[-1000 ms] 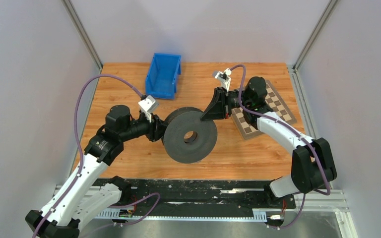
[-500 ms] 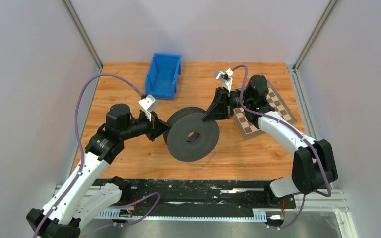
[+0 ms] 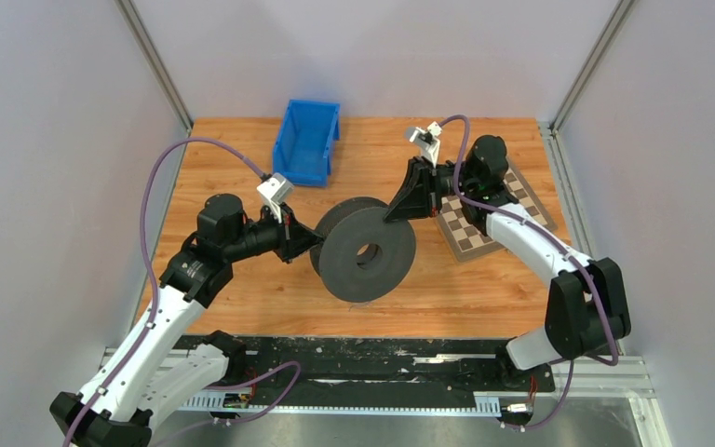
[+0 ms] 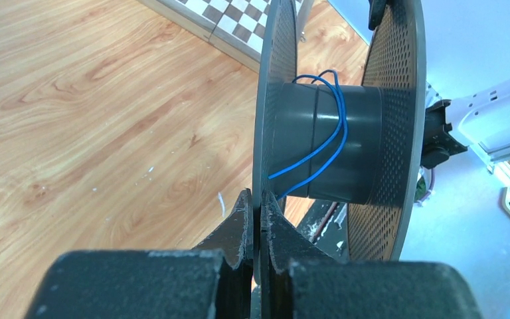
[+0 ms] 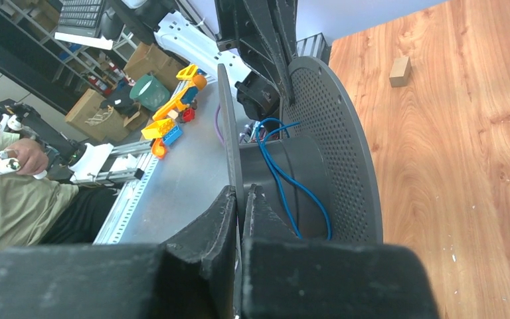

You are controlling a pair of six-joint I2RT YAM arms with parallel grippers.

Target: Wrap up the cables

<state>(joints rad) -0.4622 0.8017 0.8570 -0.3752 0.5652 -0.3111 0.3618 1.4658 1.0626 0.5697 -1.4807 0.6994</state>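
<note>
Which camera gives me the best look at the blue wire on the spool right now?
Left wrist. There the blue wire shows side-on as a few loose turns across the grey hub. The right wrist view also shows the wire, but at a steeper angle. Top external shows only the spool face-on, with no wire visible.

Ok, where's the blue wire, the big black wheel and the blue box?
blue wire [image 4: 339, 126]: left wrist view, strand crossing the hub.
black wheel [image 3: 344, 270]: top view, front face beside its hole.
blue box [image 3: 305, 149]: top view, its bare floor.
</note>
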